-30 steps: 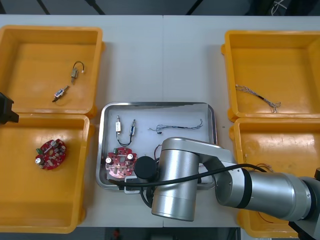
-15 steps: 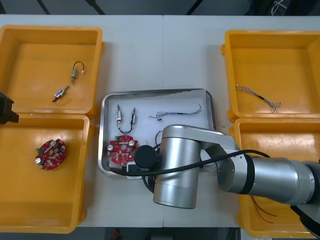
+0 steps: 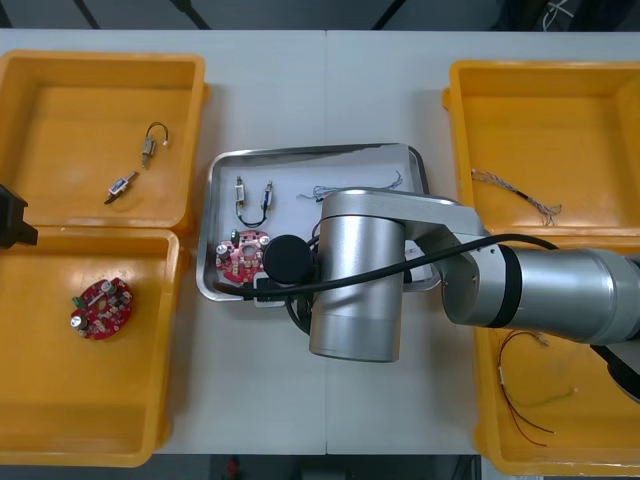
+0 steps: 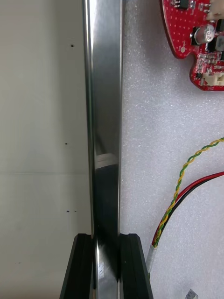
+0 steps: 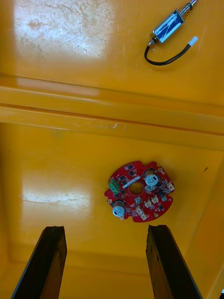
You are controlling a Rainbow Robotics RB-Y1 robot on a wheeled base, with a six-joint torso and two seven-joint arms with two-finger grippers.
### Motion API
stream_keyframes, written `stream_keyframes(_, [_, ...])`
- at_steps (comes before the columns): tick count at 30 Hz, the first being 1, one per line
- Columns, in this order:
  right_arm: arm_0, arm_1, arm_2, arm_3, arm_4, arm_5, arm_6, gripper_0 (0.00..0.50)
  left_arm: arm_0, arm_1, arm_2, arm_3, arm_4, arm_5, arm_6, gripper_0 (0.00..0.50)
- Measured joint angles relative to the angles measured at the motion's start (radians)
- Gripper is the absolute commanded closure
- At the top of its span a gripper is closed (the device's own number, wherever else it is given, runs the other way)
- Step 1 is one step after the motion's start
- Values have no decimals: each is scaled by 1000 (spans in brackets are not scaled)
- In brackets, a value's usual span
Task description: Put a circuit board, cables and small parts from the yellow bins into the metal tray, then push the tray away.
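The metal tray (image 3: pixel 310 152) lies mid-table, white inside. It holds a red circuit board (image 3: pixel 242 256), two small metal parts (image 3: pixel 240 190) and a thin twisted cable (image 3: pixel 355 187). My right arm (image 3: pixel 355 290) reaches across the tray's near side. In the right wrist view my right gripper (image 4: pixel 106 236) is shut on the tray's shiny rim (image 4: pixel 105 117), one finger on each side. The board (image 4: pixel 196 37) and red and yellow cables (image 4: pixel 186 187) lie just inside that rim. My left gripper (image 5: pixel 106 229) hangs open above another circuit board (image 5: pixel 139 191) in the near left bin (image 3: pixel 60 420).
The far left bin (image 3: pixel 100 70) holds two small metal parts (image 3: pixel 125 185). A twisted cable (image 3: pixel 515 193) lies in the far right bin (image 3: pixel 545 80), and red and yellow cables (image 3: pixel 530 390) in the near right bin (image 3: pixel 610 440). Bare table stretches beyond the tray's far edge.
The tray has slid away from me toward the table's far side, with my right arm moving along with it. The left arm has stayed still.
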Motion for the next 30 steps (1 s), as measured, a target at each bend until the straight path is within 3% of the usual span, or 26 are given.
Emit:
stream_keyframes(10, [-93, 1, 1, 131, -11, -39, 0, 500, 0, 0, 0, 0, 0, 0, 0, 0])
stream_keyframes(22, [-225, 19, 5, 336, -100, -115, 0, 500, 0, 0, 0, 0, 0, 0, 0, 0])
stream_keyframes(30, [-264, 38, 5, 458, -101, -273, 18, 500, 0, 0, 0, 0, 0, 0, 0, 0])
